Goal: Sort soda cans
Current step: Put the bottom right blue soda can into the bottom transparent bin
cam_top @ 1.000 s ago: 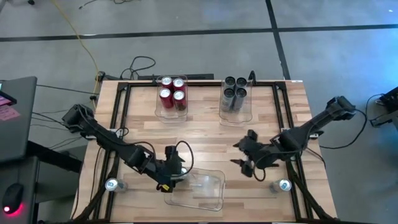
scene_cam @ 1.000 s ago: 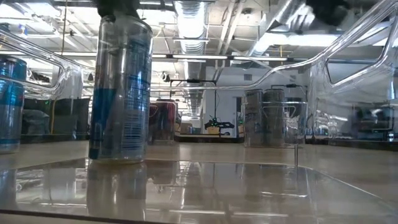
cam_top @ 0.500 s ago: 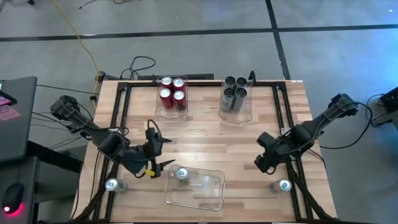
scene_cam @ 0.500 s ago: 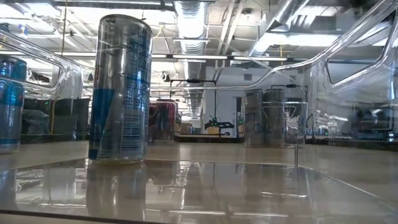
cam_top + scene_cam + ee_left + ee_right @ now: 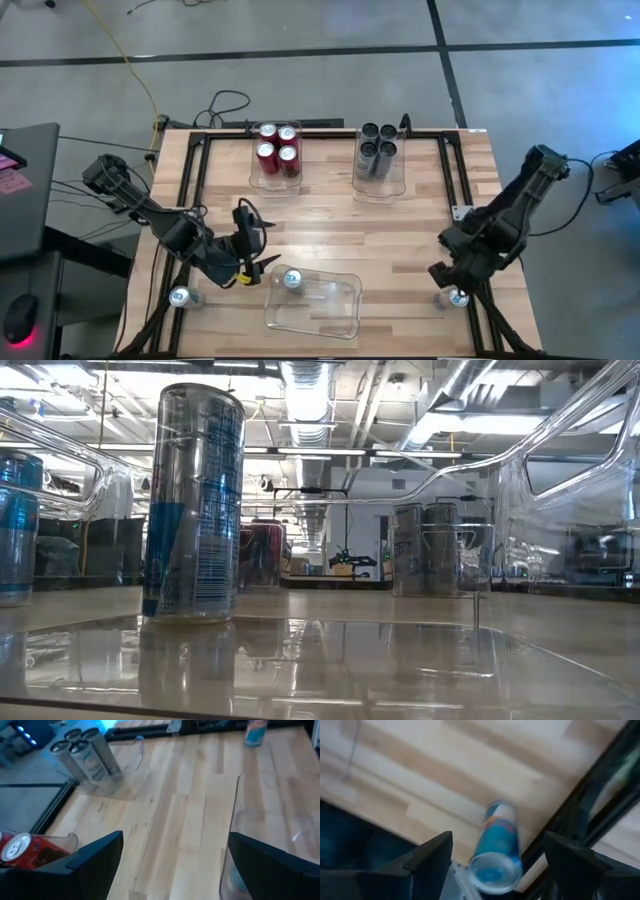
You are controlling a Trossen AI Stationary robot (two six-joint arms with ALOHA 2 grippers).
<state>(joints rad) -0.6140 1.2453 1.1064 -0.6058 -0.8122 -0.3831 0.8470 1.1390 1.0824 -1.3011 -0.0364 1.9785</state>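
A silver-white soda can with blue marks (image 5: 292, 279) (image 5: 195, 505) stands upright on the floor of a clear bin (image 5: 330, 312) near the table's front edge. My left gripper (image 5: 252, 262) (image 5: 170, 870) hovers open just left of that bin, holding nothing. A second silver-blue can (image 5: 457, 297) (image 5: 495, 850) stands on the table at the near right corner. My right gripper (image 5: 445, 276) (image 5: 502, 862) is open above it and points down; in the right wrist view the can shows between the two fingers, untouched. A third silver-blue can (image 5: 180, 296) (image 5: 15, 525) stands at the near left.
Several red cans (image 5: 277, 148) fill a clear bin at the back left of centre. Several dark grey cans (image 5: 377, 148) (image 5: 85, 752) fill another at the back right. Black frame rails (image 5: 195, 190) run along the table's sides. Bare wood lies between the bins.
My left gripper has drawn away from the can in the near bin, going up and toward the table's left edge; the can stays upright there. My right gripper has swung from the table's middle toward the near right corner and tipped down over the can there.
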